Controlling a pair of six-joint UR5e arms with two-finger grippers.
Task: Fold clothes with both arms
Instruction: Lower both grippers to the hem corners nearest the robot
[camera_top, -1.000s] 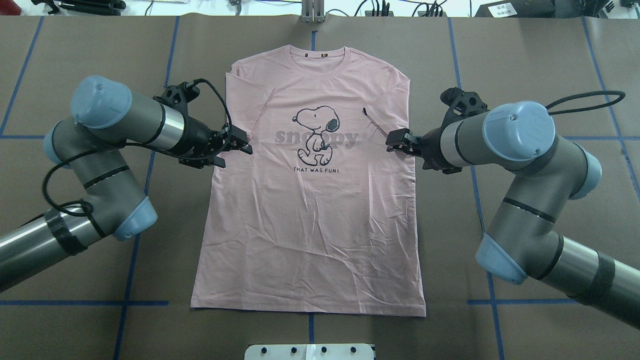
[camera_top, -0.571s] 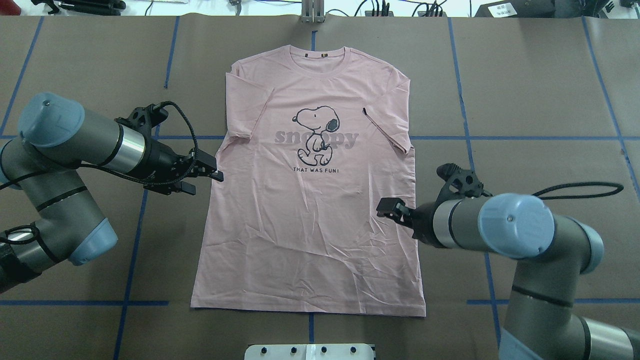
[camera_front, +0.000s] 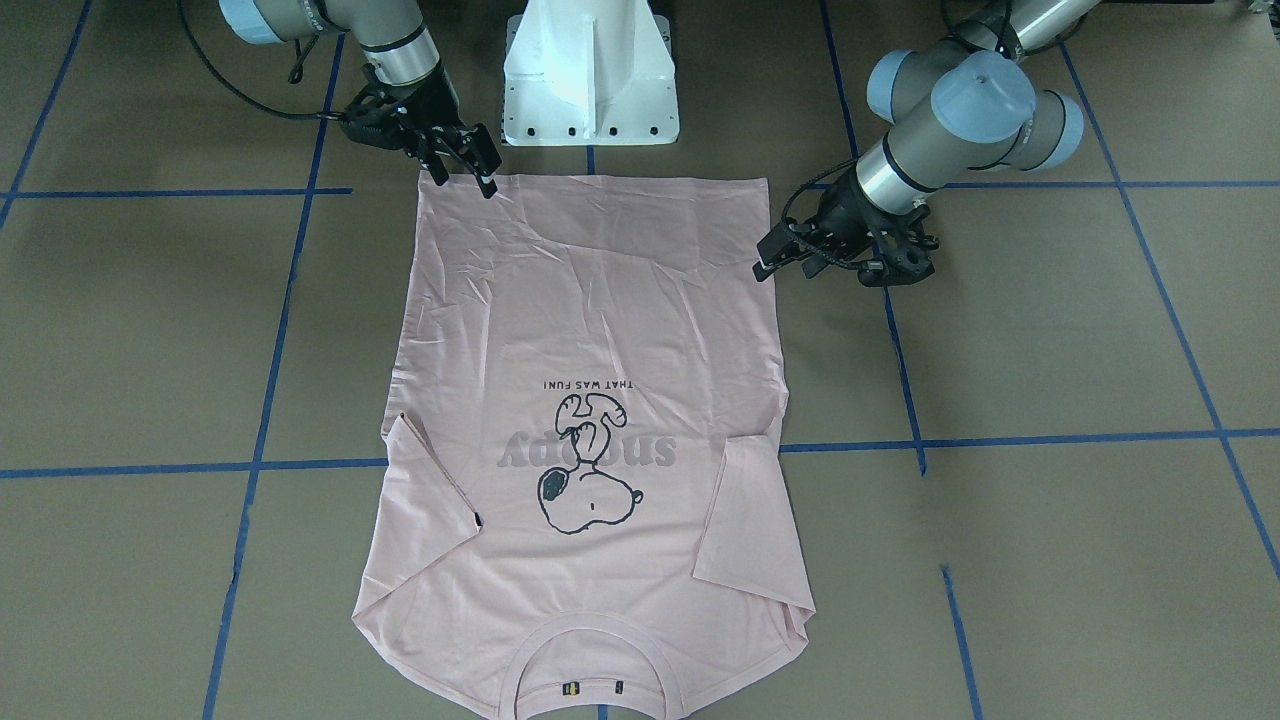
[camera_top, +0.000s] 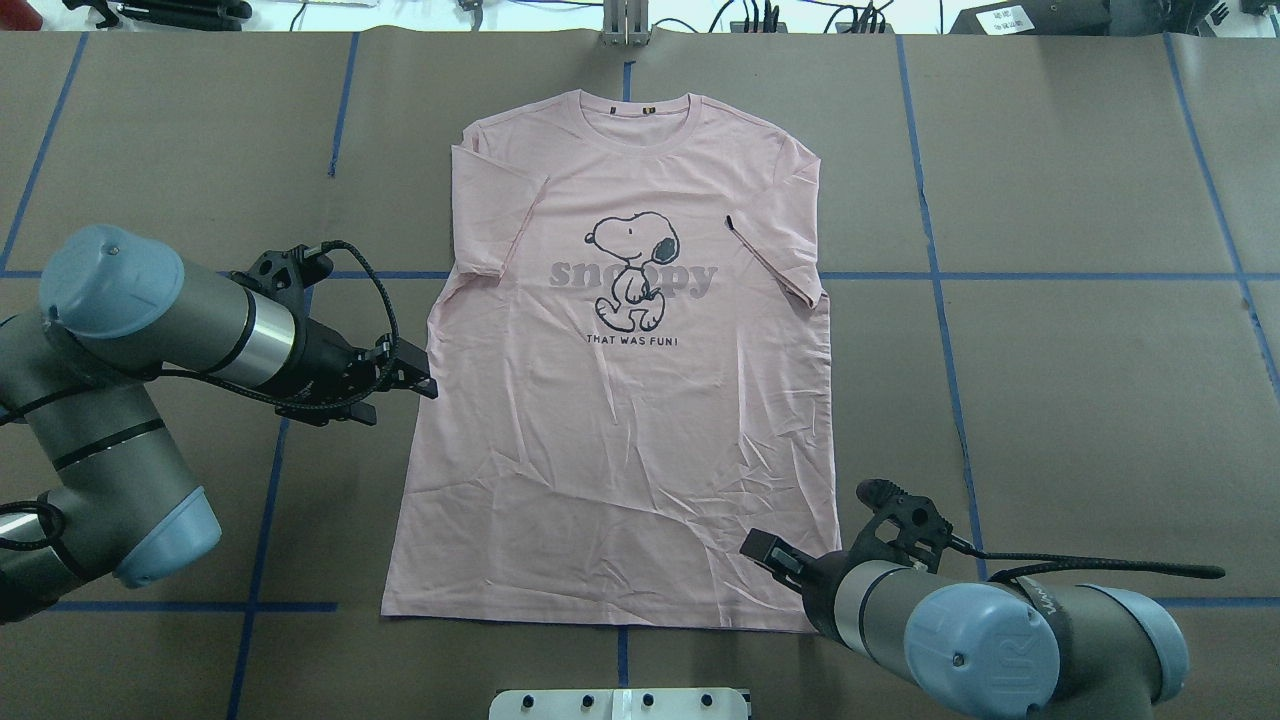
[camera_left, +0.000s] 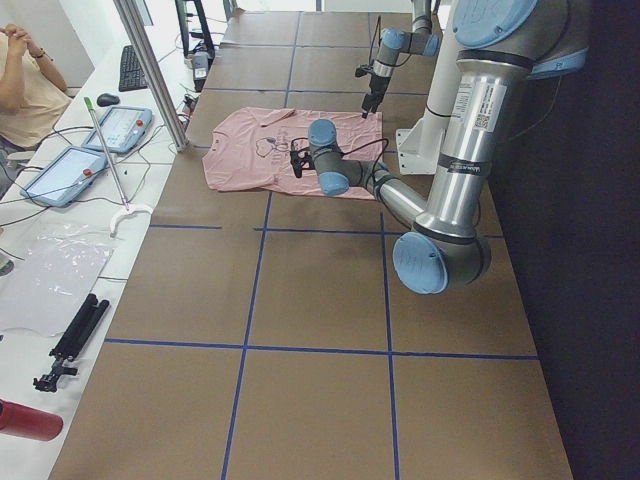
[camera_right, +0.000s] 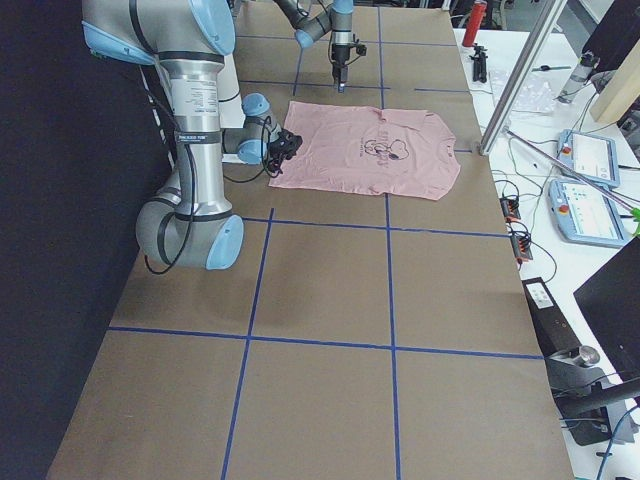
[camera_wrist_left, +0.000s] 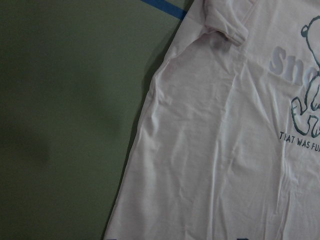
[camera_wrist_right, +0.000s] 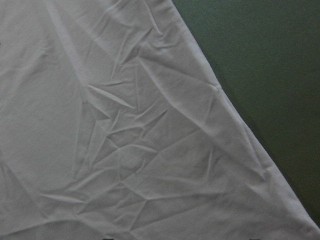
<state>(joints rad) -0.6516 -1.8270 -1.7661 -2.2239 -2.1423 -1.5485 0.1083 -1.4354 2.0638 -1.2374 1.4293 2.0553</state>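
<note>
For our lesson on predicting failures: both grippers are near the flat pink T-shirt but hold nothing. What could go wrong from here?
1. The right gripper is at the hem corner, the left gripper further up the side edge of the T-shirt; pinching from such uneven spots would likely skew the fold.
2. The creases by that corner could let a pinch catch one layer only.
3. The folded-in sleeves lie loose and might flop out on lifting.
</note>
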